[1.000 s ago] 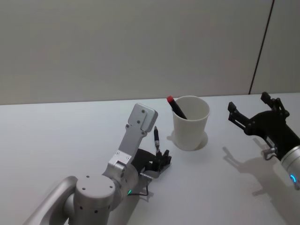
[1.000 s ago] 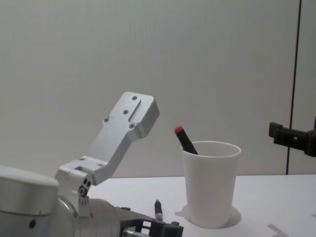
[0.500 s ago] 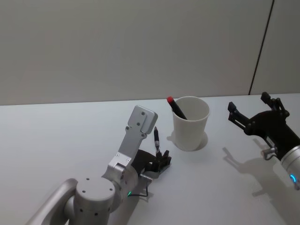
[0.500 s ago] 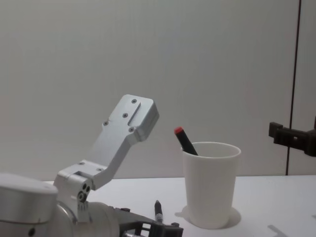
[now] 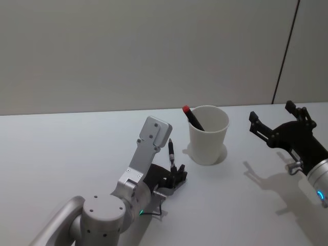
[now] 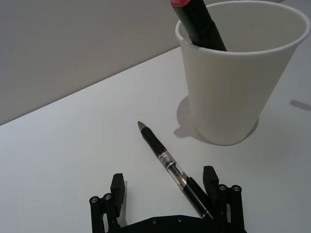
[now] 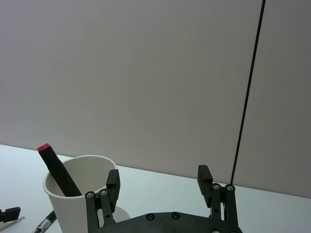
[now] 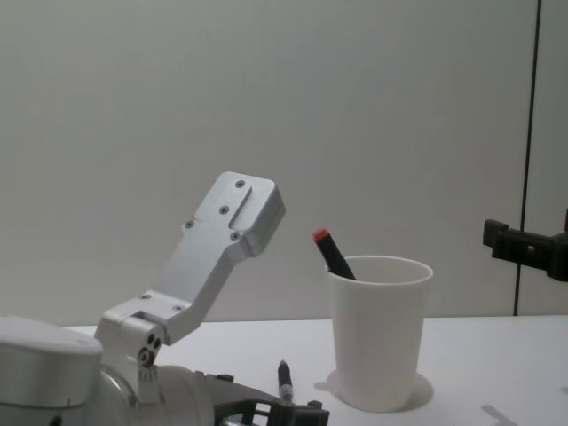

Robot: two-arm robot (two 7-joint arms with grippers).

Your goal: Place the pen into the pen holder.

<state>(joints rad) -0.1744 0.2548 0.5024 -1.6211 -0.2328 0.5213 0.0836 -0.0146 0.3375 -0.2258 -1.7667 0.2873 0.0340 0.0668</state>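
A black pen (image 5: 171,152) lies flat on the white table, just left of the pen holder (image 5: 208,135). The pen holder is a white paper cup, and a black marker with a red cap (image 5: 193,118) leans in it. My left gripper (image 5: 177,173) rests low at the pen's near end and is open. In the left wrist view the pen (image 6: 167,162) lies between the fingers, close against one fingertip (image 6: 211,180), with the pen holder (image 6: 238,82) just beyond. My right gripper (image 5: 273,114) hovers open to the right of the cup, holding nothing.
The white table (image 5: 66,148) runs back to a plain grey wall. A dark vertical seam (image 5: 285,51) marks the wall at the right. My left arm's silver link (image 8: 217,248) rises high in front of the chest camera.
My left arm has shifted very slightly over the pen. The pen, the cup and my right gripper have stayed in place.
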